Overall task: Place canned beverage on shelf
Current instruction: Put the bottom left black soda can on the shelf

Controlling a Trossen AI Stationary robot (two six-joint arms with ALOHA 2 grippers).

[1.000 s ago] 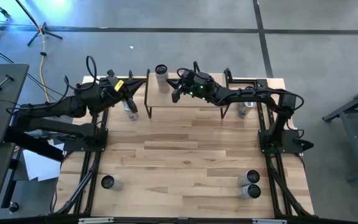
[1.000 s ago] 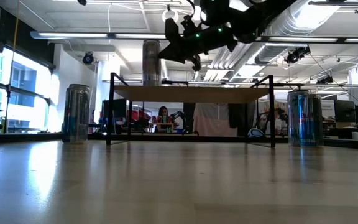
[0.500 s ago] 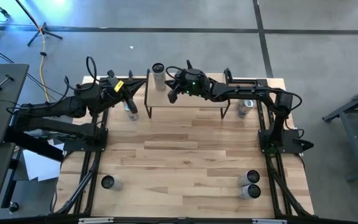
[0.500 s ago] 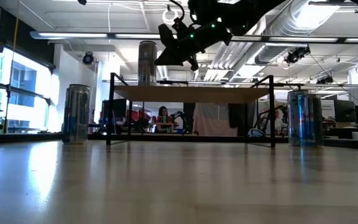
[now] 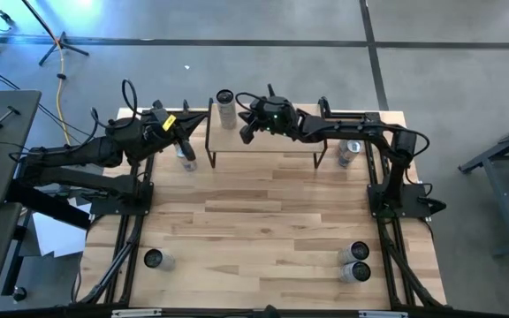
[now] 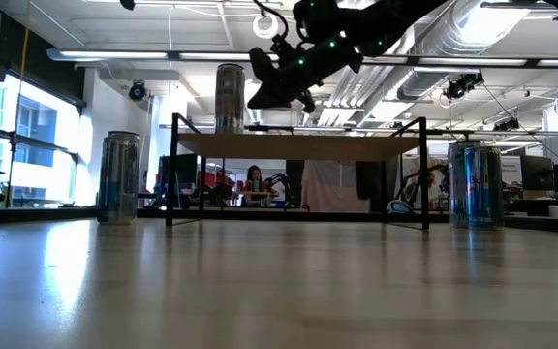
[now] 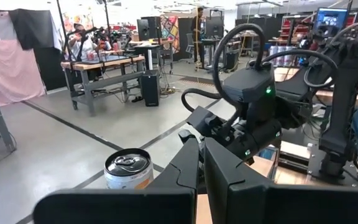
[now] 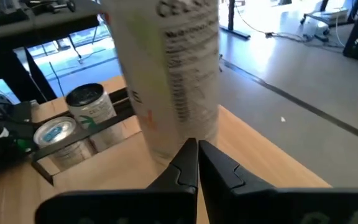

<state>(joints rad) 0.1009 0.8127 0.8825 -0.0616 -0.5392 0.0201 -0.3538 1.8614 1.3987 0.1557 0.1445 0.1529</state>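
Compared with the frame one second earlier, the right gripper (image 5: 245, 134) had shifted toward the upper left of the high view and slightly lower in the low view, ending just right of the canned beverage (image 5: 225, 108). The can itself had moved a little leftward on the shelf (image 5: 272, 141) and stood free of the gripper. The left arm showed no change of position.

Can count in the high view: seven. One stood on the shelf, two (image 5: 186, 155) sat under the left gripper (image 5: 186, 141) at upper left of the tabletop, one (image 5: 347, 153) at upper right beside the right arm, one (image 5: 153, 259) at lower left, and two (image 5: 357, 262) at lower right. One shelf and two arms were present.

The task can was a tall, slim cylinder with a pale body and a silver top with pull tab (printed text and an orange mark showed in the right wrist view (image 8: 169, 74)). It stood upright at the left end of the light-wood shelf board, which rested on thin black legs at the top centre of the table (image 5: 263, 230).

Right gripper: fingers pressed together, holding nothing, tips near the base of the can in the right wrist view. Left gripper: fingers likewise together, empty, hovering left of the shelf.
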